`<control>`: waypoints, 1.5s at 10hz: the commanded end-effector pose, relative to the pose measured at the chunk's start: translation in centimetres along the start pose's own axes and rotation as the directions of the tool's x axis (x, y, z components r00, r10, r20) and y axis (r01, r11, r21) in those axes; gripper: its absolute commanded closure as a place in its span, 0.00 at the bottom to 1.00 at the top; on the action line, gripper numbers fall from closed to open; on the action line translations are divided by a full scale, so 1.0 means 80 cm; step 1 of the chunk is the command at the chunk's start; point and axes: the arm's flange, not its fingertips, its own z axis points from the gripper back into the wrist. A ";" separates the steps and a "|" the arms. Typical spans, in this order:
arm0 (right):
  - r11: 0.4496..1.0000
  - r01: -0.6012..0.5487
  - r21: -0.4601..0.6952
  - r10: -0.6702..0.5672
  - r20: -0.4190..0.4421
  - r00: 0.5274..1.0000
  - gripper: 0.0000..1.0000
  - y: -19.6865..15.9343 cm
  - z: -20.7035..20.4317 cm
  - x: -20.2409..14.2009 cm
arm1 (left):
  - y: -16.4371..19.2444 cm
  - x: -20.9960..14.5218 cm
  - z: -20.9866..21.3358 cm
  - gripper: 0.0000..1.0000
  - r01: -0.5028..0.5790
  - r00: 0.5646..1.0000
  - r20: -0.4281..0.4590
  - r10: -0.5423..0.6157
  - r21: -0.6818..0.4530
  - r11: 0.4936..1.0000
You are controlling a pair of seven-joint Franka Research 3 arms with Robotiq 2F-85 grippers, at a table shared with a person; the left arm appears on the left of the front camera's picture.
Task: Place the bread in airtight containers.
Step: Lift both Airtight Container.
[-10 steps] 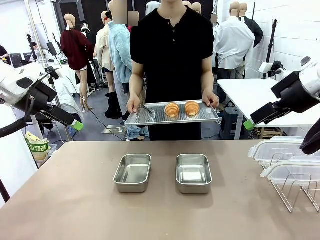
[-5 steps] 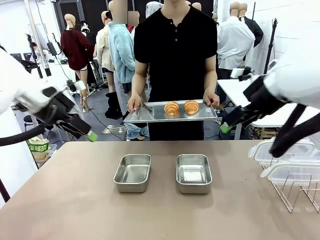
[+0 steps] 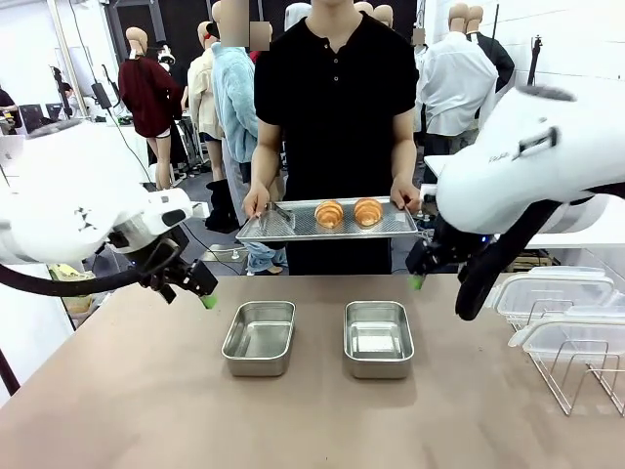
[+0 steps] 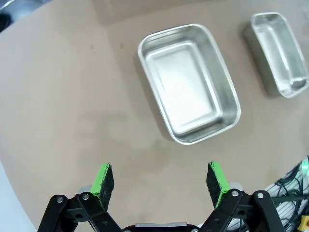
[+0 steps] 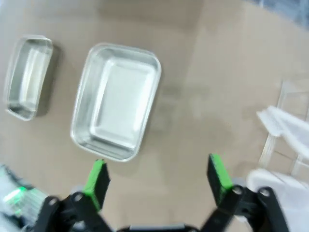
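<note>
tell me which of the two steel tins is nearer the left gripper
The tin on the robot's left, just beside the left gripper; the other tin sits farther right, nearer the right gripper.

Front view: right gripper [image 3: 417, 280] sat mostly behind the right arm [image 3: 527, 166], one green pad tip visible, jaw gap unreadable there. Left gripper [image 3: 208, 299] was seen edge-on, gap likewise unreadable. Left arm [image 3: 59, 210] ran off the left edge. Tray [image 3: 293, 229] met the right arm's outline at its right corner, overlap unclear. Tongs [image 3: 286, 213] were too small to make out. Wire rack [image 3: 576, 376] and clear lids [image 3: 547, 293] were cut by the right edge. Right wrist view was motion-smeared: near tin [image 5: 116, 104] soft-rimmed, far tin [image 5: 26, 77] softer, rack and lids a white blur. Left wrist view: cables [image 4: 292, 181] clipped at the corner.
</note>
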 end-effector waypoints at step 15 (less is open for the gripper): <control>0.989 0.121 -0.090 -0.140 -0.252 0.957 0.00 -0.003 -0.107 0.037 | -0.025 0.076 -0.124 0.00 -0.192 0.973 -0.095 0.208 0.157 0.969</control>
